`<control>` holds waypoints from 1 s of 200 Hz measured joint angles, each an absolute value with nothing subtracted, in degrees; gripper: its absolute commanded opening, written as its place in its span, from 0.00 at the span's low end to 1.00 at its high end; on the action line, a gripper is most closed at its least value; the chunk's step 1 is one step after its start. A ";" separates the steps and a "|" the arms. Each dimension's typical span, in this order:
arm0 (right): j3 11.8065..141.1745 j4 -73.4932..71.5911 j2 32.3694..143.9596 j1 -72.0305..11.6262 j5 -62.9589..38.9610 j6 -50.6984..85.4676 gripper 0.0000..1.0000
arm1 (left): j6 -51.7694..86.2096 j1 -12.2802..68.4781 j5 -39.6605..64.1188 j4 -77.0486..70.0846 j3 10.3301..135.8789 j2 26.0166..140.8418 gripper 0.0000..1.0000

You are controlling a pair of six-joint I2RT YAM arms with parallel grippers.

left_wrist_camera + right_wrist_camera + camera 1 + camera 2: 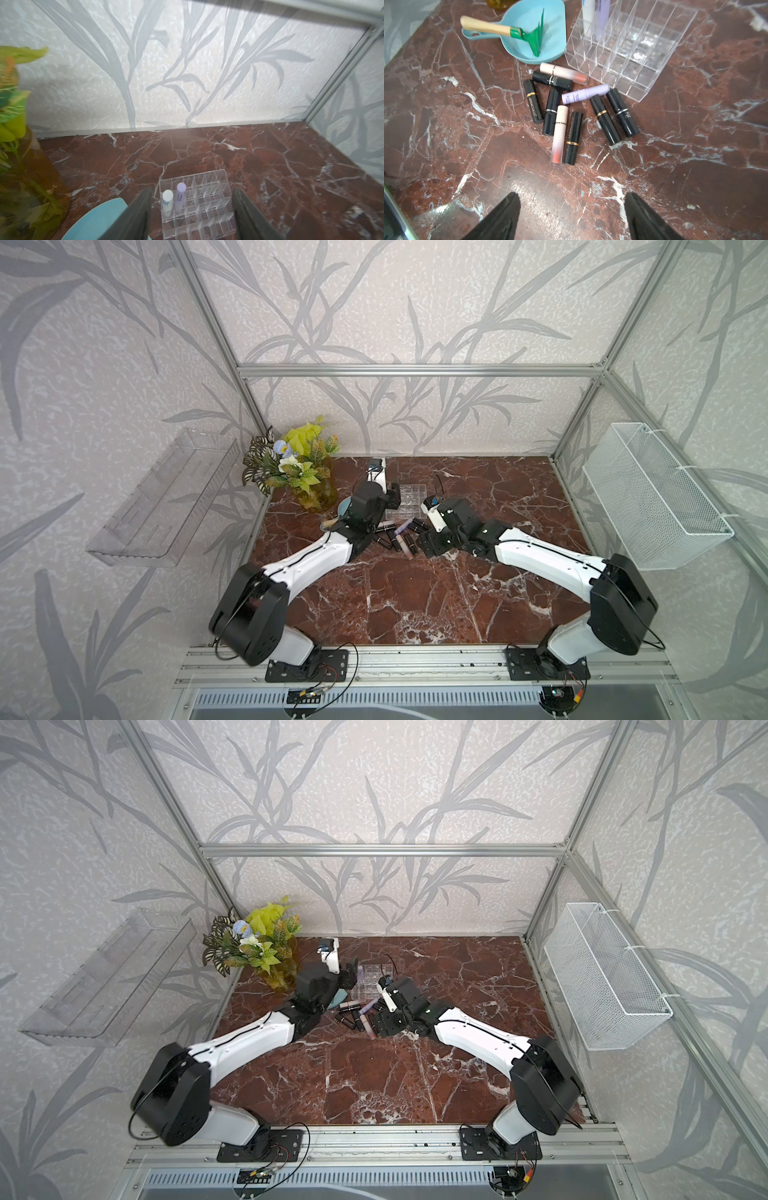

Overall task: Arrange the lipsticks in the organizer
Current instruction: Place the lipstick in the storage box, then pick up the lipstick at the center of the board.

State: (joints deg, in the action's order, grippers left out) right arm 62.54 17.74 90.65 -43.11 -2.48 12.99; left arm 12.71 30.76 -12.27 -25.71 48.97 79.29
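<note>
The organizer (pixel 209 182) sits toward the far middle of the table (pixel 695 166). A white tube (pixel 167 200) and a lilac tube (pixel 180 197) stand upright side by side in cells at its left side. The left claw (pixel 193 189) hangs over them with its jaws apart, holding nothing. Nine lipsticks (pixel 573 138) lie flat on the table just near of the organizer, their long axes at mixed angles. One end of the loose lilac tube (pixel 585 93) lies close to the organizer's near edge. The right claw (pixel 571 194) gapes empty beside the pile.
</note>
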 measured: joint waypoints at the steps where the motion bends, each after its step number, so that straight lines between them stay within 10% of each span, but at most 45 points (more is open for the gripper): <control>1: 62.61 17.78 90.83 -43.11 -2.55 12.95 0.77 | 12.82 30.74 -12.25 -25.82 48.73 78.96 0.64; 200: 75.57 23.94 113.54 -43.11 -4.56 13.65 0.46 | 20.69 24.84 -6.04 -30.06 34.09 70.06 0.63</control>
State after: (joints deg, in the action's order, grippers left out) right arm 75.57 23.94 113.54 -43.11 -4.56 13.65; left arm 20.69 24.84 -6.04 -30.06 34.09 70.06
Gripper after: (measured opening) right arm 0.472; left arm 0.627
